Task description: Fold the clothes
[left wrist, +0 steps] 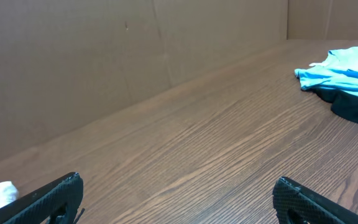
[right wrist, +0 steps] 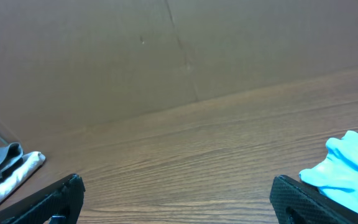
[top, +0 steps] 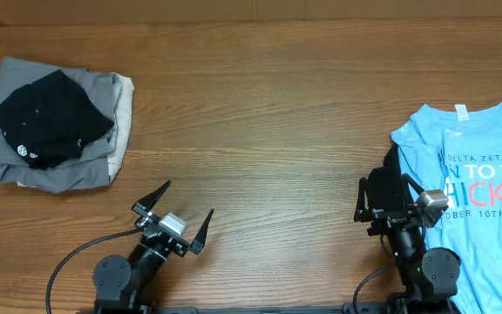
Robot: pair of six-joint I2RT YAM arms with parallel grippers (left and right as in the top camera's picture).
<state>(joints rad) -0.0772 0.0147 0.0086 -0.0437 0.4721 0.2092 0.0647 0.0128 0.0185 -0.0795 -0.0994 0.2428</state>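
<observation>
The clothes lie in two places. A light-blue T-shirt [top: 478, 166] printed in blue and red is spread flat at the table's right edge, partly cut off by the frame. A stack [top: 55, 122] of black, grey and beige garments sits at the far left. My left gripper [top: 187, 201] stands open over bare wood near the front edge, nothing between its fingers [left wrist: 178, 182]. My right gripper [top: 383, 183] is open too, at the shirt's left hem; its right finger is next to the blue cloth [right wrist: 347, 165], and its jaws [right wrist: 178, 181] hold nothing.
The wooden table [top: 260, 113] stretches between the stack and the shirt. A brown cardboard wall [left wrist: 104, 56] rises along the table's far side. In the right wrist view the stack's grey and white edges [right wrist: 8, 167] show at the left.
</observation>
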